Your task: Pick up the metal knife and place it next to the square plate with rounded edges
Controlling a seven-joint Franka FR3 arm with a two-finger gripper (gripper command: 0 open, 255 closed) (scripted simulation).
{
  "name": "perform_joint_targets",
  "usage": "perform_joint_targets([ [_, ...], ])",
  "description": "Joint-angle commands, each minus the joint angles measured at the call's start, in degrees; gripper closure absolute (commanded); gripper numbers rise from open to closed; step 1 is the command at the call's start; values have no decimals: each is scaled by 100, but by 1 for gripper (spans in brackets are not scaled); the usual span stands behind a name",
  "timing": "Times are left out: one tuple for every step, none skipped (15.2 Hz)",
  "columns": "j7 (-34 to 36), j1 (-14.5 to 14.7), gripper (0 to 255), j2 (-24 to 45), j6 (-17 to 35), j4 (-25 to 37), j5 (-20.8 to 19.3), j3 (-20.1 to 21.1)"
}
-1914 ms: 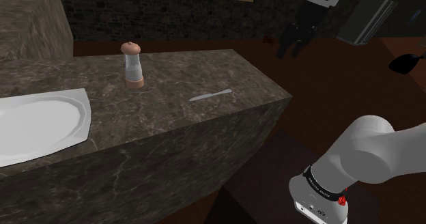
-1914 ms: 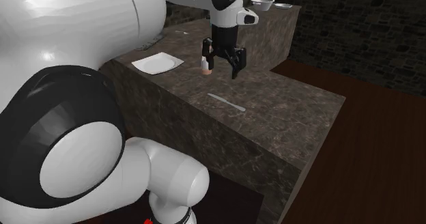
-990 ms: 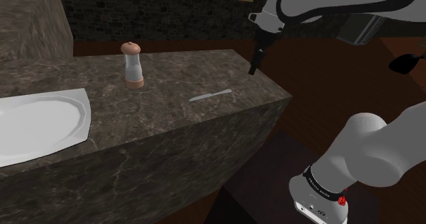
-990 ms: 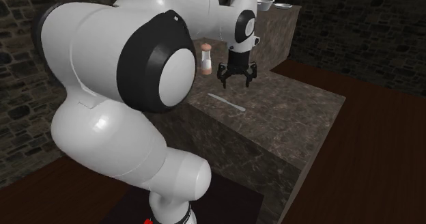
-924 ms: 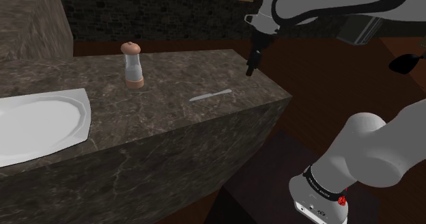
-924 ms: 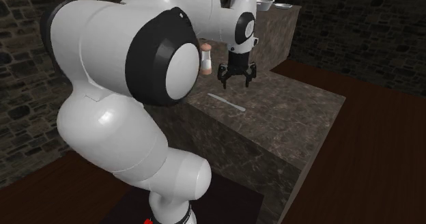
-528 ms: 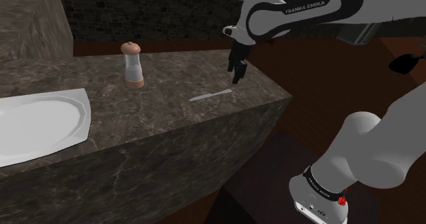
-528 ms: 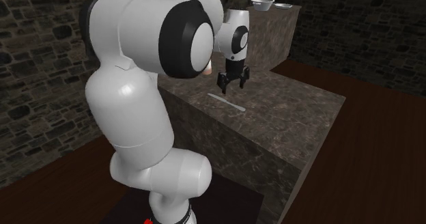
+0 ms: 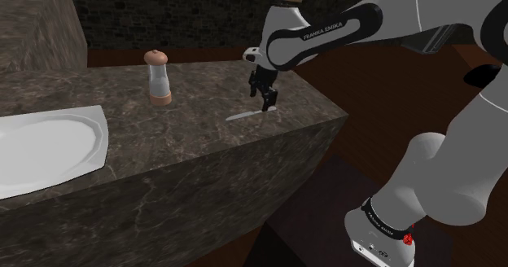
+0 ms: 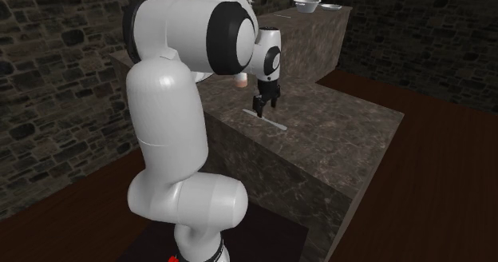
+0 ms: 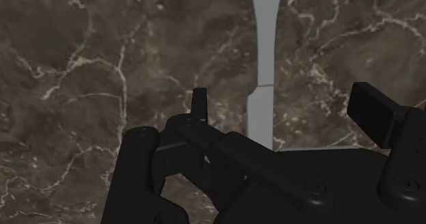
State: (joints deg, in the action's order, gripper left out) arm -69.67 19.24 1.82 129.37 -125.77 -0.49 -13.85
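The knife (image 11: 263, 65) lay flat on the dark marble counter (image 9: 195, 135) just below your gripper (image 11: 285, 105). Its length ran out between the two fingers and past their tips (closer to one finger than the other). You had the fingers spread wide, and neither touched the knife. The white plate (image 9: 49, 147) sat well apart from the gripper, beyond the shaker (image 9: 159, 78).
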Motion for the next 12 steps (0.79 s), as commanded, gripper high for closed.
perform_joint_targets([
  [-75,-4,0,96,167,-68,26,0],
  [-85,-6,0,143,241,-95,41,1],
  [-96,-8,0,191,314,-122,57,1],
  [-108,-10,0,241,388,-147,73,2],
  [-127,-14,0,321,503,-184,100,4],
  [-127,-15,0,321,503,-184,100,4],
  [-127,-15,0,321,503,-184,100,4],
  [-127,-15,0,321,503,-184,100,4],
  [-127,-15,0,321,503,-184,100,4],
  [-127,-15,0,321,503,-184,100,4],
  [-127,-15,0,321,503,-184,100,4],
  [-127,-15,0,321,503,-184,100,4],
])
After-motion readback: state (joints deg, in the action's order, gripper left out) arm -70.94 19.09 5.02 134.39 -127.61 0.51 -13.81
